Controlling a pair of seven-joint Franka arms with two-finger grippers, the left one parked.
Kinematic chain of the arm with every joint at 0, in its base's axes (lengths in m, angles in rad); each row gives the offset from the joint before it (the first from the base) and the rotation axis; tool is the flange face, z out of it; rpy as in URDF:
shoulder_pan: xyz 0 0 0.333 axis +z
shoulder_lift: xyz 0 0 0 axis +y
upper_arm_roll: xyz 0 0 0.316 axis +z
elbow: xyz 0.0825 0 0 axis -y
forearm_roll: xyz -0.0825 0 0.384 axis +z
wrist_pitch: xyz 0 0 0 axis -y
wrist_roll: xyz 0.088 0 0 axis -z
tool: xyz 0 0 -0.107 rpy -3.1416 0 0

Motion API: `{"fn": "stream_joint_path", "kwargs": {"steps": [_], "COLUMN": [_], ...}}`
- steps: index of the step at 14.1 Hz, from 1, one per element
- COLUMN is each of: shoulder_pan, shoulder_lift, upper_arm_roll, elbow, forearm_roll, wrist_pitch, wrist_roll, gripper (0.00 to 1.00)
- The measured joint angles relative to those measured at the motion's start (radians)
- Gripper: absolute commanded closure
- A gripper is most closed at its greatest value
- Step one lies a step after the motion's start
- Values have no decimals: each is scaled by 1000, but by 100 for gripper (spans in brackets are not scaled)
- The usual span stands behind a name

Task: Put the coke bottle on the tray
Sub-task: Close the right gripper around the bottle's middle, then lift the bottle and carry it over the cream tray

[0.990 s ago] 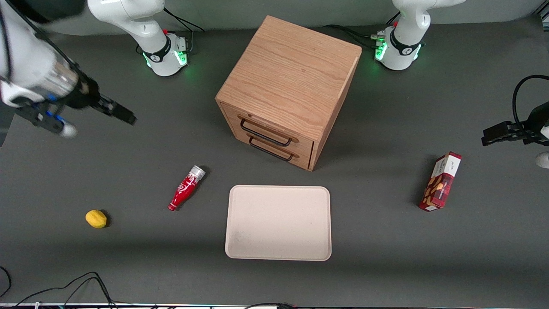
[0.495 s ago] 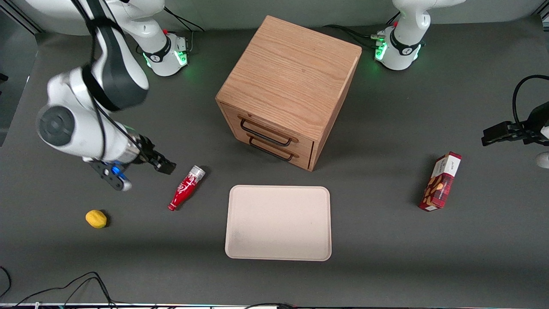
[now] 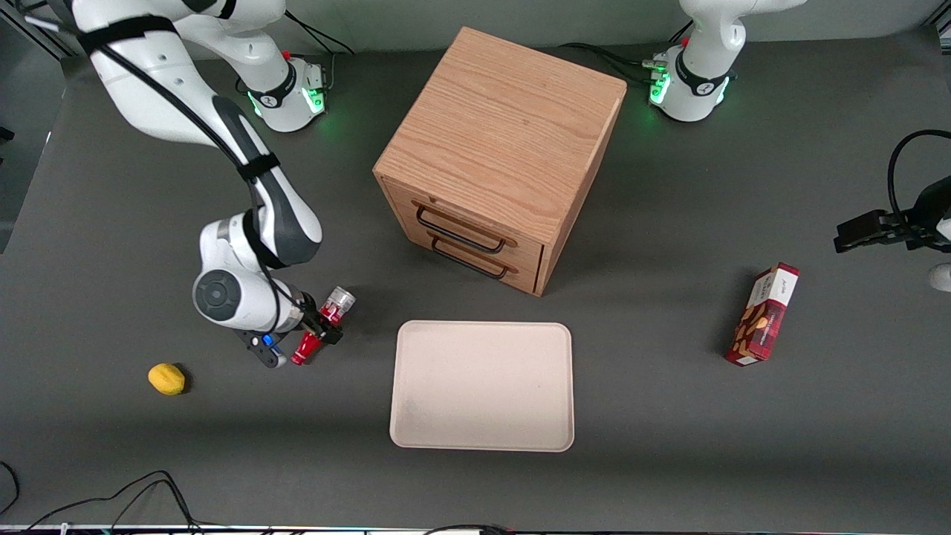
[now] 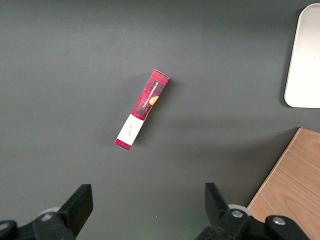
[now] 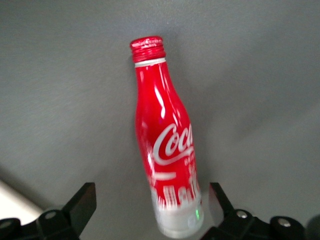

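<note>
- My gripper (image 3: 321, 331) hangs low over the coke bottle (image 3: 319, 332), jaws spread wide; in the wrist view one finger (image 5: 80, 207) stands on each side of the bottle's silvery base, neither touching it.
- The bottle (image 5: 167, 145) lies flat on the dark table (image 3: 148, 461), its body straddled by the jaws, its base just farther from the front camera than the gripper and its red cap poking out nearer to that camera.
- Just beside the jaws, toward the parked arm's end, I see the pale tray (image 3: 483, 385), flat on the table and apart from the bottle.
- A small yellow lemon (image 3: 166, 378) sits near the gripper, toward the working arm's end.
- Farther off stands the wooden drawer cabinet (image 3: 498, 148).
- Farthest from the jaws, toward the parked arm's end, is the red snack box (image 3: 764, 314).
</note>
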Motion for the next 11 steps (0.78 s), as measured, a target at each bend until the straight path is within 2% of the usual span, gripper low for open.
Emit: {"fn": "stream_joint_path", "kwargs": {"steps": [2, 3, 4, 7, 11], "shoulder_pan": [0, 0, 0, 0, 2], "shoulder_lift": [26, 31, 34, 41, 42], "upper_arm_roll": [0, 0, 0, 0, 1], "elbow": [-30, -47, -62, -76, -75], "forearm_roll": [-12, -13, -18, -48, -56], "wrist_pitch": [68, 99, 125, 146, 147], "wrist_roll": [0, 0, 0, 0, 0], "gripper": [0, 17, 99, 100, 100]}}
